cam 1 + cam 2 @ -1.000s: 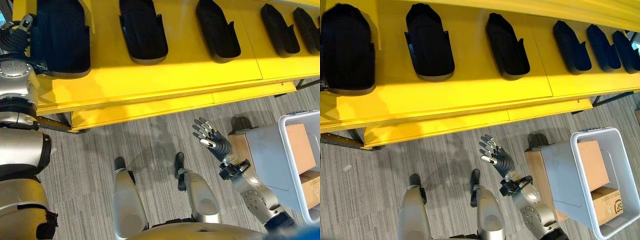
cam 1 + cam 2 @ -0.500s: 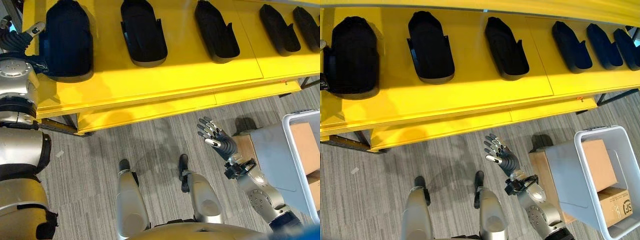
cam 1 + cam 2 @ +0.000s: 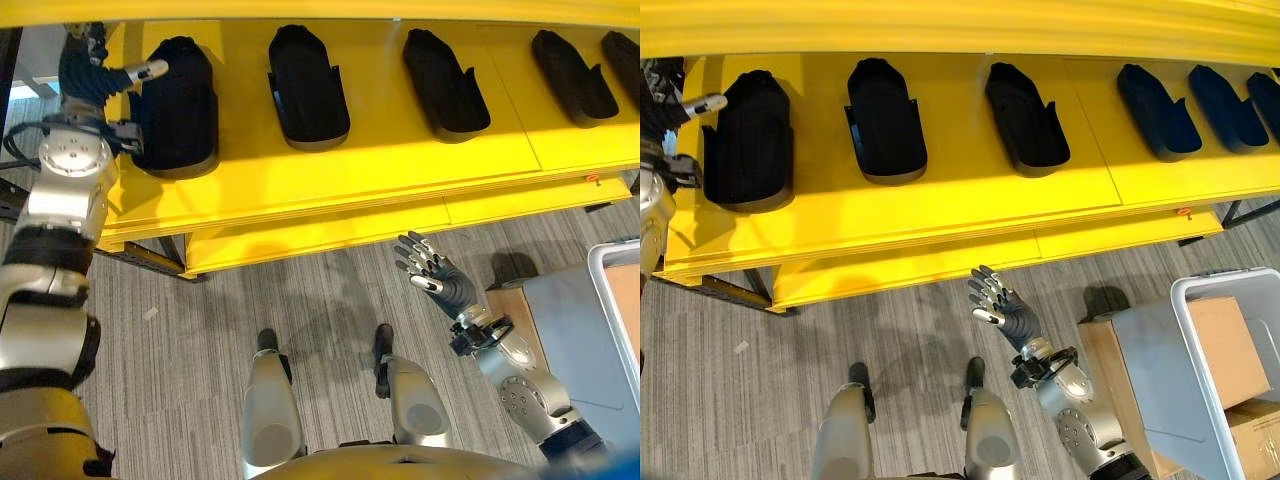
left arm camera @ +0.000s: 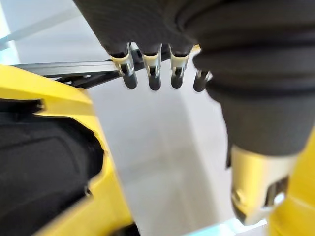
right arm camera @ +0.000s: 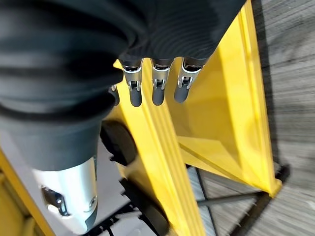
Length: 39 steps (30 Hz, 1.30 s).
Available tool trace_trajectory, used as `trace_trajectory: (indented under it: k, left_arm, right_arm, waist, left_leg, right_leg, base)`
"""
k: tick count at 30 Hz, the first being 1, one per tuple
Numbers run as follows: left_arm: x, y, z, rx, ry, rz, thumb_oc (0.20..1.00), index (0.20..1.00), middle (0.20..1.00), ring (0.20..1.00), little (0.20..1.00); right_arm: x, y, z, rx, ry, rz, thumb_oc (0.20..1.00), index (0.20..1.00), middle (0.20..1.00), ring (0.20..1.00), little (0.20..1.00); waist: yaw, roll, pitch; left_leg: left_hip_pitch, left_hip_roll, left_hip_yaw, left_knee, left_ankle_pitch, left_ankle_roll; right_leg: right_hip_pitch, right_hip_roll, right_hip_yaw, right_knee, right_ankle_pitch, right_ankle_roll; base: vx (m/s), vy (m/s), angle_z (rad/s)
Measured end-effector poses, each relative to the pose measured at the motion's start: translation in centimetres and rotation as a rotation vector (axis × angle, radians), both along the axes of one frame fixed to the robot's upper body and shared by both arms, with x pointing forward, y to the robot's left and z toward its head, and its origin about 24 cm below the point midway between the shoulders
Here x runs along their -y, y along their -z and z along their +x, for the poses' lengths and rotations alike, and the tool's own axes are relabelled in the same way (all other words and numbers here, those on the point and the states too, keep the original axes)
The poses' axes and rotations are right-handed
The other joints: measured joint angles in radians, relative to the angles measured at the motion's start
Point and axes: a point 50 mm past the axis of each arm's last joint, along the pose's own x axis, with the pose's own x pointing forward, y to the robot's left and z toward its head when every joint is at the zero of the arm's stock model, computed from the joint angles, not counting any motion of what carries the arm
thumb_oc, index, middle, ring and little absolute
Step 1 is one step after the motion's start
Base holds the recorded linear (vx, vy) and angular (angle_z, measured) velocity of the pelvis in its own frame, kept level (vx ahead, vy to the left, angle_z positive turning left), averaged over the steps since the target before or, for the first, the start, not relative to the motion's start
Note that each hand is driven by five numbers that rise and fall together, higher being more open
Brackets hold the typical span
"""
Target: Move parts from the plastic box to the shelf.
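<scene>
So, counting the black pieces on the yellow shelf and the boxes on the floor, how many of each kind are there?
Black parts: 6
Plastic box: 1
Cardboard boxes: 3
Total: 10

Even, bright overhead light fills the head views. The yellow shelf (image 3: 400,150) carries a paler sheen toward three o'clock, and soft shadows fall on the grey floor (image 3: 190,330) beneath it at six o'clock. The black parts (image 3: 885,120) stay dark, with little detail. Straight edges bow toward the corners. Both wrist views are blurred close up, the shelf edge (image 5: 162,147) smeared.
</scene>
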Motion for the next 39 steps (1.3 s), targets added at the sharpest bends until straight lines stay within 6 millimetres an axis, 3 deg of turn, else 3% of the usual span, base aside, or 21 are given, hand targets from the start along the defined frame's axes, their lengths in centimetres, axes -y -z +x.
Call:
trace_trajectory:
  k: [7, 12, 17, 27, 39]
  left_arm:
    - [1.8, 6.0, -3.9, -0.082, 0.021, 0.172, 1.000, 1.000, 1.000, 1.000, 1.000]
    - [3.3, 8.6, -6.2, -0.133, 0.027, 0.372, 1.000, 1.000, 1.000, 1.000, 1.000]
    - [3.5, 9.8, -7.6, -0.200, 0.019, 0.564, 1.000, 1.000, 1.000, 1.000, 1.000]
    - [3.5, 11.5, -8.2, -0.296, 0.013, 0.729, 1.000, 1.000, 1.000, 1.000, 1.000]
    - [2.8, 12.8, -7.8, -0.381, -0.006, 0.771, 1.000, 1.000, 1.000, 1.000, 1.000]
  right_arm:
    - [1.5, 0.0, -0.1, 0.006, 0.056, -0.045, 1.000, 1.000, 1.000, 1.000, 1.000]
    - [2.0, -0.5, 0.1, 0.025, 0.075, -0.045, 1.000, 1.000, 1.000, 1.000, 1.000]
    - [2.6, -0.6, 0.1, 0.029, 0.099, -0.048, 1.000, 1.000, 1.000, 1.000, 1.000]
    - [2.6, -0.4, 0.0, 0.025, 0.101, -0.087, 1.000, 1.000, 1.000, 1.000, 1.000]
    - [2.7, -0.5, 0.2, 0.025, 0.113, -0.089, 1.000, 1.000, 1.000, 1.000, 1.000]
  waist:
    - [0.050, 0.012, 0.005]
    - [0.073, 0.012, 0.004]
    - [0.075, 0.013, 0.005]
    - [0.076, 0.016, 0.007]
    - [0.072, 0.020, 0.009]
  left_leg:
    - [0.056, -0.013, -0.004, -0.035, 0.005, 0.002]
    - [0.059, -0.022, -0.003, -0.046, 0.009, 0.004]
    - [0.062, -0.025, -0.003, -0.046, 0.009, 0.005]
    - [0.062, -0.029, -0.004, -0.048, 0.009, 0.005]
    - [0.051, -0.027, 0.002, -0.044, 0.009, 0.005]
  right_leg:
    - [0.049, -0.017, -0.017, 0.007, -0.026, 0.005]
    - [0.048, -0.025, -0.020, 0.010, -0.028, 0.007]
    - [0.049, -0.027, -0.019, 0.016, -0.031, 0.010]
    - [0.046, -0.036, -0.020, 0.024, -0.041, 0.007]
    - [0.014, -0.038, -0.010, 0.055, -0.051, 0.007]
  base:
    - [0.04, 0.008, 0.09]
    - [0.01, -0.001, 0.02]
    - [0.00, 0.000, 0.00]
    - [0.00, 0.000, 0.00]
    - [0.00, 0.001, -0.01]
